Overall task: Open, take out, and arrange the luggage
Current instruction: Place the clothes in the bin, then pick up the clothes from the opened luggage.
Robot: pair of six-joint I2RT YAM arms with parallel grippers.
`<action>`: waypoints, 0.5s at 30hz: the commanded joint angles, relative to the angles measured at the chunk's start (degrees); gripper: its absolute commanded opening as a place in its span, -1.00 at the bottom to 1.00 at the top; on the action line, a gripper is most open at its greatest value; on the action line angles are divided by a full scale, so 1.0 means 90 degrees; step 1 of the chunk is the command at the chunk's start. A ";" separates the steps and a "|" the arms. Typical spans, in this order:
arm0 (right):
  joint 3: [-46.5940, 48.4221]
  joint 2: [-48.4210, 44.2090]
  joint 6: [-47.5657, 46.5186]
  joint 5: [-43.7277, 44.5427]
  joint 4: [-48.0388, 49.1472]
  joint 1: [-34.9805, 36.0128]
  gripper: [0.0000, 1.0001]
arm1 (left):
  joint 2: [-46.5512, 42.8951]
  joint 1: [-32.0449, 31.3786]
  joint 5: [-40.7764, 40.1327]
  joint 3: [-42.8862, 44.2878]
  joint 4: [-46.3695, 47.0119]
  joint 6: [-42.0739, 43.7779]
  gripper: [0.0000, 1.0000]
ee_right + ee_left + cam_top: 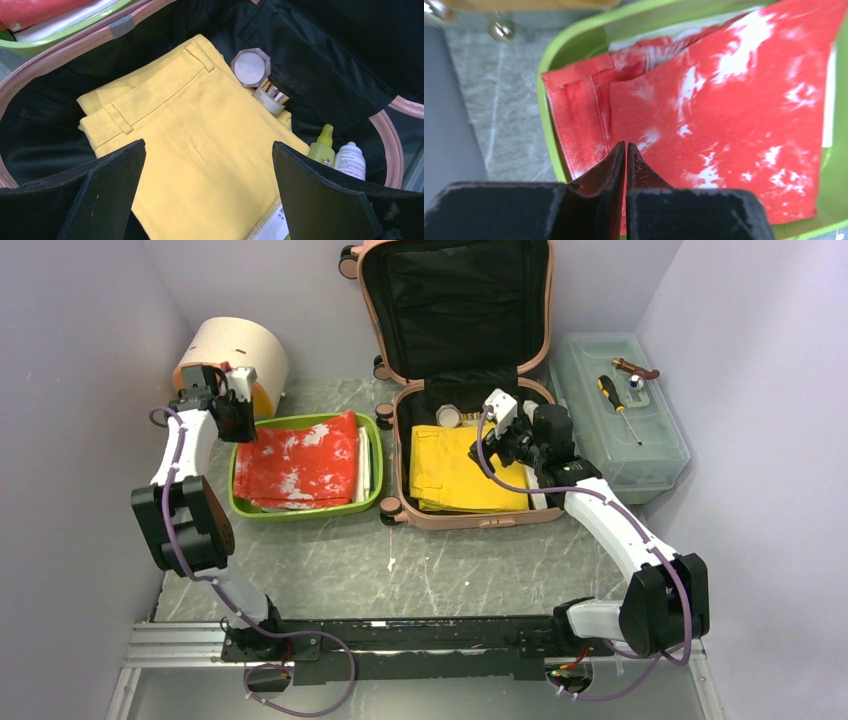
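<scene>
— Lying open at back of grey marbled table [400, 560], pale walls [60, 340] around: luggage [455, 300]?
— Yes. Left gripper [626, 147] pinched closed over red cloth [724, 115]; right gripper [207, 145] spread wide above yellow trousers [190, 115] inside.

Salmon-pink suitcase [470, 521], black-lined, with yellow trousers [455, 472] inside; left of it a red cloth [305, 462] blotched white in a lime-green tray [300, 512]; right of it a translucent grey-green toolbox [650, 455]; grey-veined table [400, 570].
</scene>
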 commanded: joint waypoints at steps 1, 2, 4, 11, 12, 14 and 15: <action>0.0047 -0.0097 0.0043 -0.0197 0.0128 -0.0044 1.00 | 0.0344 0.0002 -0.0395 -0.0290 0.0416 0.0069 -0.80; 0.0042 -0.0099 0.0043 -0.0207 0.0129 -0.0047 1.00 | 0.0459 0.0003 -0.0432 -0.0327 0.0493 0.0084 -0.81; 0.0043 -0.0104 0.0043 -0.0211 0.0124 -0.0048 1.00 | 0.0694 0.0001 -0.0543 -0.0353 0.0524 0.0165 -0.85; 0.0011 -0.0124 0.0043 -0.0271 0.0133 -0.0106 1.00 | 0.0775 0.0000 -0.0601 -0.0489 0.0465 0.0282 -1.00; 0.0025 -0.0099 0.0043 -0.0278 0.0129 -0.0112 1.00 | 0.0719 0.0002 -0.0576 -0.0454 0.0428 0.0283 -1.00; 0.0031 -0.0083 0.0052 -0.0313 0.0119 -0.0120 1.00 | 0.0580 0.0003 -0.0482 -0.0374 0.0345 0.0253 -1.00; 0.0038 -0.0074 0.0052 -0.0319 0.0110 -0.0121 1.00 | 0.0488 0.0003 -0.0416 -0.0314 0.0302 0.0206 -1.00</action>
